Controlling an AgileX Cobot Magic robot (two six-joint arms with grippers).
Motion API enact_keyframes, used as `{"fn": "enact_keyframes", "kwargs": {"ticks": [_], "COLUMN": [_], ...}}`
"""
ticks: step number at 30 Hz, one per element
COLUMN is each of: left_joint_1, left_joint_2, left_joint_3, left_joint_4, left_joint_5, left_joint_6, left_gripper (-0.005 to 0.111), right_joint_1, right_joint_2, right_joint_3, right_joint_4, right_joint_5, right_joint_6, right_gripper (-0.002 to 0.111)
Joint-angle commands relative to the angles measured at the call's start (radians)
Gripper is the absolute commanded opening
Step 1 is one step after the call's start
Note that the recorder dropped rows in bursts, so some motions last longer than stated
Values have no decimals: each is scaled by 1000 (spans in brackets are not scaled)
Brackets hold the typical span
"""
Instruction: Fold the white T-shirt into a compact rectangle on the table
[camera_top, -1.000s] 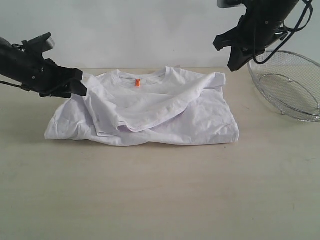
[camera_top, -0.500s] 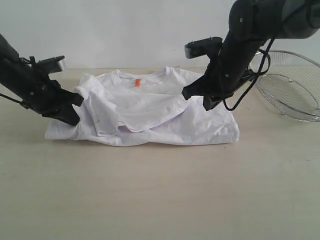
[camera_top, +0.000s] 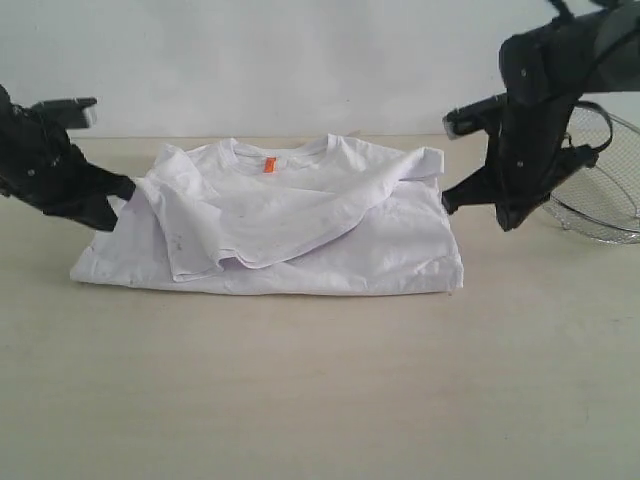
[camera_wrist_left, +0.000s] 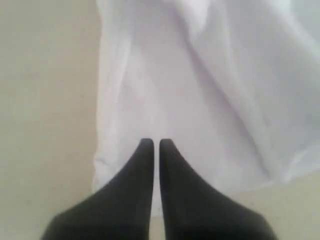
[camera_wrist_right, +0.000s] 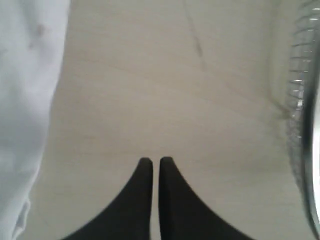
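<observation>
Nearest us, we are seeing bare surface (camera_top: 320, 400). Beyond it, one white T-shirt (camera_top: 300, 230) is lying partly folded mid-surface, its left edge lying below the left claw (camera_wrist_left: 156, 144), clenched, empty. The right claw (camera_wrist_right: 155, 162) is hovering clenched, empty, between shirt and one wire basket (camera_top: 615, 150). Two claws.

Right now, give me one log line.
left gripper shut, empty, above shirt edge | right gripper shut, empty, over table beside basket | shirt partly folded
</observation>
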Motion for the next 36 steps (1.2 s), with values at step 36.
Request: {"fn": "enact_keyframes", "kwargs": {"ticks": [36], "left_joint_1": [-3], "left_joint_2": [121], "left_joint_3": [198], "left_joint_4": [-129], "left_joint_5": [116], "left_joint_6": [64], "left_gripper": [5], "right_joint_1": [143], "right_joint_2": [78], "right_joint_3": [174], "right_joint_4": [67], "right_joint_5": [-26], "right_joint_6": [-94], "right_gripper": [0]}}
